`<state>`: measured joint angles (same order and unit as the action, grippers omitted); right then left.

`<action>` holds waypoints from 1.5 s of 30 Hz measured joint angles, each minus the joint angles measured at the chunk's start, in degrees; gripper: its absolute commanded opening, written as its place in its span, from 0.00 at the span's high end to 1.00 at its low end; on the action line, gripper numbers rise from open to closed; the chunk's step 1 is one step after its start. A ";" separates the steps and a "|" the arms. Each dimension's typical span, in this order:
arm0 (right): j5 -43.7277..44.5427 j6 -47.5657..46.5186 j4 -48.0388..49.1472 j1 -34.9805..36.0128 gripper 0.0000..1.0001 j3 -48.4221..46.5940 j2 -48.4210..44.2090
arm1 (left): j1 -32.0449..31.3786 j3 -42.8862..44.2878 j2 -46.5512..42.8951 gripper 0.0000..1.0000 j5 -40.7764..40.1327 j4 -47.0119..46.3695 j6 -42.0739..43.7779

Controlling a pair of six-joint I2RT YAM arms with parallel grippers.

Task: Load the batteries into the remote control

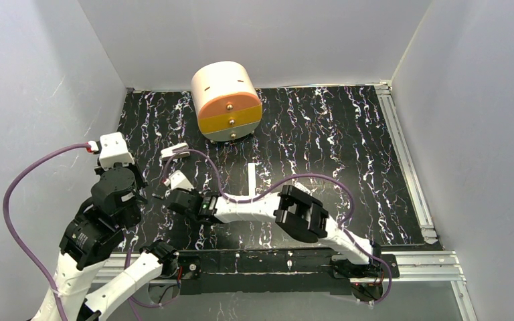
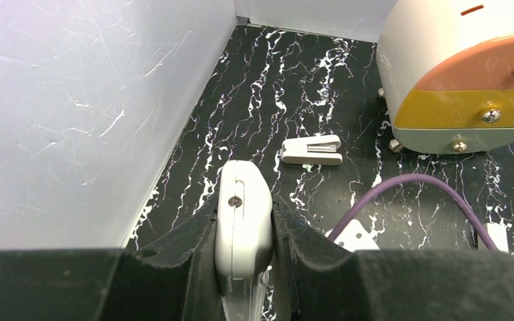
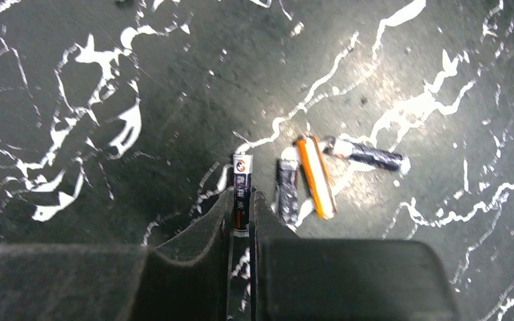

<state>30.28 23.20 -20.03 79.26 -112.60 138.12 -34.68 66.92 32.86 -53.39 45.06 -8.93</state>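
In the left wrist view my left gripper (image 2: 243, 204) is shut on the white remote control (image 2: 242, 224), which stands edge-on between the fingers with a small screw facing the camera. In the right wrist view my right gripper (image 3: 242, 199) is shut on one slim dark battery (image 3: 241, 182). That battery sticks out ahead of the fingertips, low over the table. Three more slim cylinders lie just to its right: a dark one (image 3: 286, 192), an orange-and-white one (image 3: 316, 177) and another dark one (image 3: 368, 155). In the top view both wrists sit close together at the near left.
A round cream drawer unit (image 1: 226, 100) with orange and yellow fronts stands at the back. A small white wedge piece (image 1: 174, 152) and a narrow white bar (image 1: 251, 175) lie on the black marbled table. A purple cable (image 2: 401, 184) loops near the left gripper. The white wall (image 2: 73, 114) is close on the left.
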 measured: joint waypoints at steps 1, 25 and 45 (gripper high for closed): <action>0.02 0.20 0.48 -0.02 0.87 1.66 -1.01 | 0.00 0.04 0.11 1.00 0.13 0.00 -0.02; 6.10 18.62 -6.93 -16.11 0.84 52.41 -52.19 | 0.00 -12.61 15.93 1.00 72.65 -27.12 -11.80; -1.60 21.49 -10.05 -18.60 0.70 58.82 -44.61 | 0.28 -18.97 20.06 1.00 77.20 -41.90 -12.90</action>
<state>28.69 44.69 -30.09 60.66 -53.78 93.51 -34.39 47.94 52.93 23.81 3.16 -21.82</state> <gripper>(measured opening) 0.267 0.243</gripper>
